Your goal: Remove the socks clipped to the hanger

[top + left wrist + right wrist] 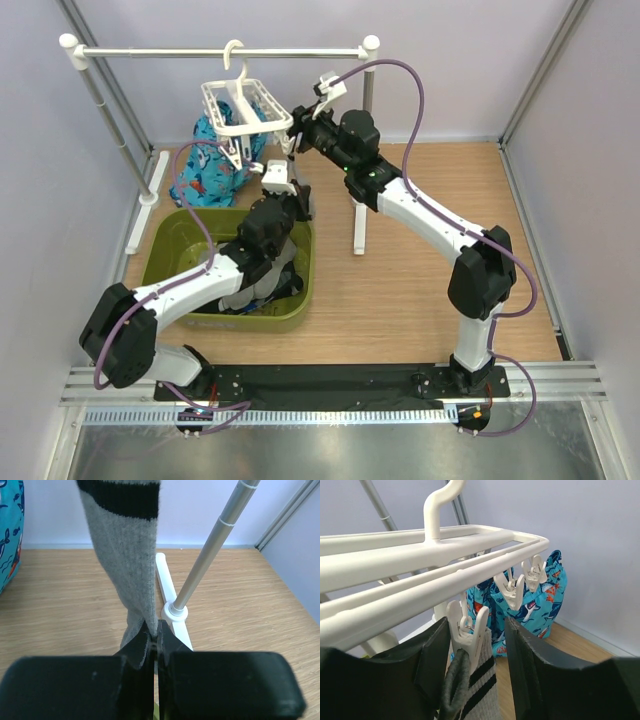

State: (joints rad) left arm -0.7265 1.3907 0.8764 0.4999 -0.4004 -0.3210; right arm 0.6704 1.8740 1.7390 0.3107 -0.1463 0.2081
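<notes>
The white grid hanger [245, 108] hangs by its hook from the rail; its bars fill the top of the right wrist view [420, 555]. One clip [467, 627] grips a grey sock with black stripes [482, 690]. My right gripper [477, 640] is open, with one jaw on each side of that clip, and sits at the hanger's right edge [293, 138]. My left gripper [155, 630] is shut on the lower part of the same grey sock [125, 555], which hangs taut above it. In the top view the left gripper [298, 200] is just below the hanger.
A green bin [165, 250] holding dark socks [265, 290] sits under the left arm. A blue fish-patterned cloth [215, 160] rests on the table at the back left. The white rail stand's pole [210, 545] and foot [358, 225] stand just right of the left gripper.
</notes>
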